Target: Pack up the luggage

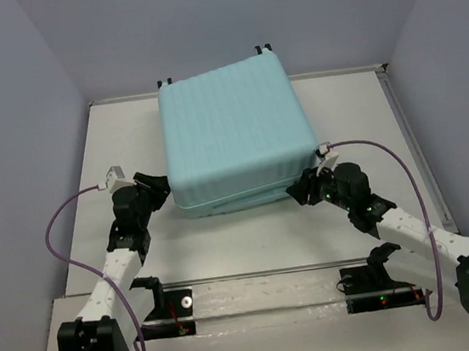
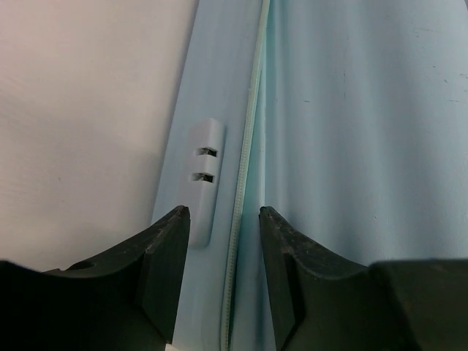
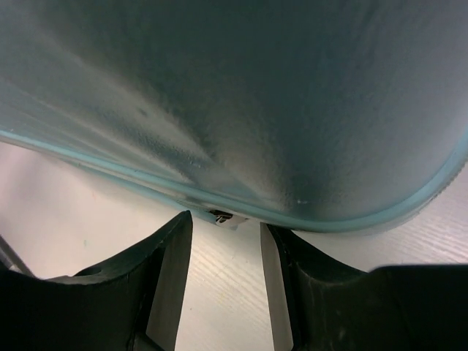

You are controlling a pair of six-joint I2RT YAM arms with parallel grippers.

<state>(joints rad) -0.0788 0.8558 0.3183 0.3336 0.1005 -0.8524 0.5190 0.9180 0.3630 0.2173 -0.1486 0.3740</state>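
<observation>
Luggage (image 1: pixel 238 136): pale aqua hard shell, lying flat and closed on the counter (image 1: pixel 226 245), ribbed face up, toward the far side. Black wheels (image 1: pixel 264 49) poke out at its far edge; only the top view shows them.

Top view: left tool (image 1: pixel 157 187) sits at the near-left corner of the luggage, right tool (image 1: pixel 300 190) at the near-right corner. Each is close against the shell's side. Contact cannot be judged from here, nor how far the jaws stand apart.

Left wrist view: left tool (image 2: pixel 223 212) has its fingers parted, nothing gripped. Beyond the tips runs the seam (image 2: pixel 245 168) where the two halves meet, with a small pale slotted tab (image 2: pixel 205 172) just left of it. Bare counter lies at frame left. Neither seam detail nor tab resolves from above.

Right wrist view: right tool (image 3: pixel 224 224) is likewise parted, holding nothing. The rounded lower edge of the shell fills the upper frame, in shadow, with counter below. A small metal piece (image 3: pixel 221 216) sits at the rim, just beyond the gap between the tips; what it is cannot be told. Whether the tips touch the shell is unclear.
</observation>
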